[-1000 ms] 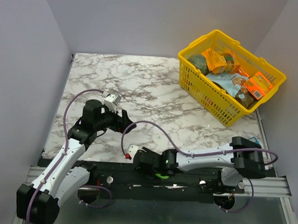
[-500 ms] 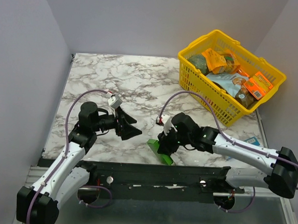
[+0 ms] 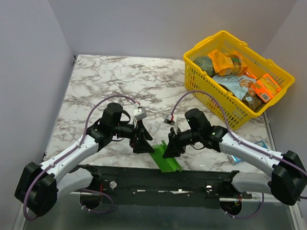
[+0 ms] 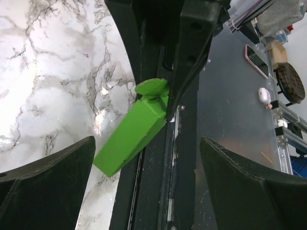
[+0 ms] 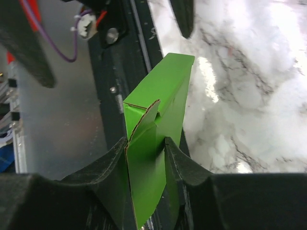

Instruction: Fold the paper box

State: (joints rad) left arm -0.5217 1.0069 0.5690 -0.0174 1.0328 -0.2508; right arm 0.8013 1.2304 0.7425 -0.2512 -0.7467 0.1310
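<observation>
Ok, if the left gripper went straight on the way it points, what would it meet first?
Most likely the paper box, pinched in the right gripper, though depth is hard to judge.

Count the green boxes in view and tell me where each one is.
1. The box sits at the near edge of the table, gripped by the right pincer, with the open left pincer close by. Packs in the basket could hide another.
</observation>
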